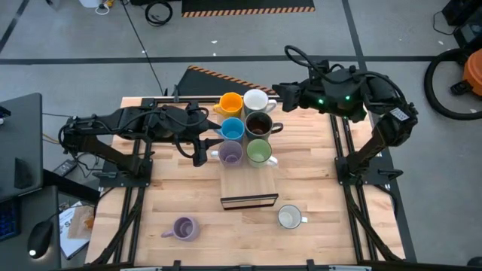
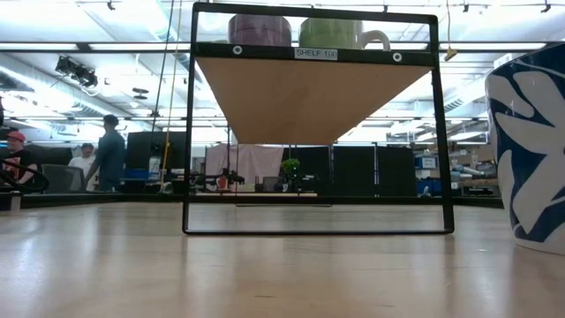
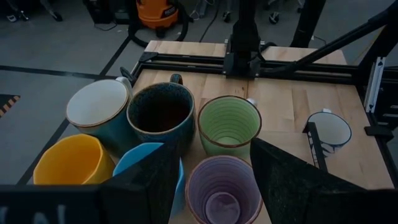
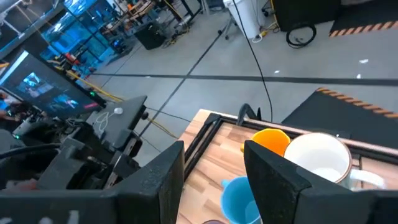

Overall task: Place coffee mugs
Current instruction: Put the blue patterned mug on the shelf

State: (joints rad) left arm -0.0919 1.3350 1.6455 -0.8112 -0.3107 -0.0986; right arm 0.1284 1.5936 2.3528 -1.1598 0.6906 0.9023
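Note:
Six mugs stand in two rows on a raised wooden board [image 1: 245,181]: orange [image 1: 230,102], white [image 1: 256,99], light blue [image 1: 232,129], dark brown [image 1: 258,123], lavender [image 1: 230,153] and light green [image 1: 259,151]. A second lavender mug [image 1: 184,228] stands upright on the table. A second white mug [image 1: 289,217] stands on the table. My left gripper [image 1: 202,156] is open beside the board's lavender mug [image 3: 224,190], which shows between its fingers, apart from them. My right gripper [image 1: 277,92] hovers open by the white mug [image 4: 320,155].
The board sits on a black frame [image 2: 187,132] labelled as a shelf, raised above the table. The white mug on the table has a blue pattern [image 2: 530,150]. Black rails [image 1: 343,150] run along the table's sides. People stand in the room beyond [image 2: 110,150].

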